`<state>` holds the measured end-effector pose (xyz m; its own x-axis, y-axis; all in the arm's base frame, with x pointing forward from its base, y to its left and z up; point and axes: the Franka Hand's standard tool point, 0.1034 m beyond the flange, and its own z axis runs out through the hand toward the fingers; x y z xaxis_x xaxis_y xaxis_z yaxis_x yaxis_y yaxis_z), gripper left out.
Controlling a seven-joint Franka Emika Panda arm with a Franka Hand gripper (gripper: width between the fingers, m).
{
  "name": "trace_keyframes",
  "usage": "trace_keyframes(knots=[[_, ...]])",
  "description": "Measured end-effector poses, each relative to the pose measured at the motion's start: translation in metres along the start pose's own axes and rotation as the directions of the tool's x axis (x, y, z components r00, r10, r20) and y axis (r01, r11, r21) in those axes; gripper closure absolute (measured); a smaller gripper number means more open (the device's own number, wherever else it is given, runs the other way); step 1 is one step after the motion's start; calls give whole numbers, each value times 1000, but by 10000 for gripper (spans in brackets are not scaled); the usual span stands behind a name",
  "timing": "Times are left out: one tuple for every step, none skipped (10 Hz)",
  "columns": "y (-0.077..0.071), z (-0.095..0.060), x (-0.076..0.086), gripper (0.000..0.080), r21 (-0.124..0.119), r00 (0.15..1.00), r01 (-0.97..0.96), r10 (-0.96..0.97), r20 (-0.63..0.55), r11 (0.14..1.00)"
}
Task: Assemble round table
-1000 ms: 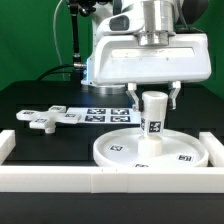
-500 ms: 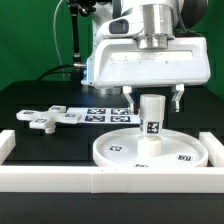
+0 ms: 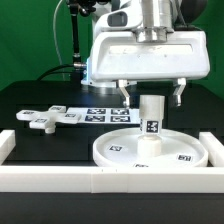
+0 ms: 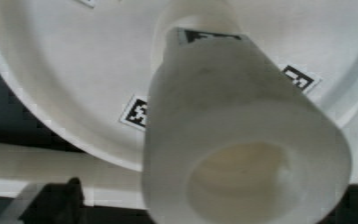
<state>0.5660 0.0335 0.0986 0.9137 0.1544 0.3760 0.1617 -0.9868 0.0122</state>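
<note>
The large rimmed disc (image 3: 118,150) lies flat on the black table just behind the front bar. The short cylindrical leg (image 3: 152,122) stands upright in its middle, with a tag on its side. My gripper (image 3: 150,92) is open around the leg's top, one finger on each side and apart from it, holding nothing. The cross-shaped foot piece (image 3: 45,117) lies on the table at the exterior view's left. In the wrist view the leg (image 4: 229,130) fills the middle, seen from above, with the disc (image 4: 69,70) under it and a dark fingertip (image 4: 55,198) beside it.
The marker board (image 3: 100,114) lies behind the disc. Long white bars border the table at the front (image 3: 100,181), at the exterior view's left (image 3: 6,146) and right (image 3: 216,146). The arm's white body hangs over the disc.
My gripper's fingers have spread away from the leg and risen a little, from beside its upper part to about its top. The leg stays standing on the disc.
</note>
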Motion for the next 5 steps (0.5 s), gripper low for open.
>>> trace_keyframes(knots=[[1,-2,1,150,0,1000,0,0,3,1000],[0,0,-1,150,1,1000,1,-1,6,1000],[0,0,-1,150,1,1000,1,-1,6,1000],[0,0,-1,150,1,1000,1,-1,8,1000],[-2,1,-4,150,11,999,2,-2,40,1000]])
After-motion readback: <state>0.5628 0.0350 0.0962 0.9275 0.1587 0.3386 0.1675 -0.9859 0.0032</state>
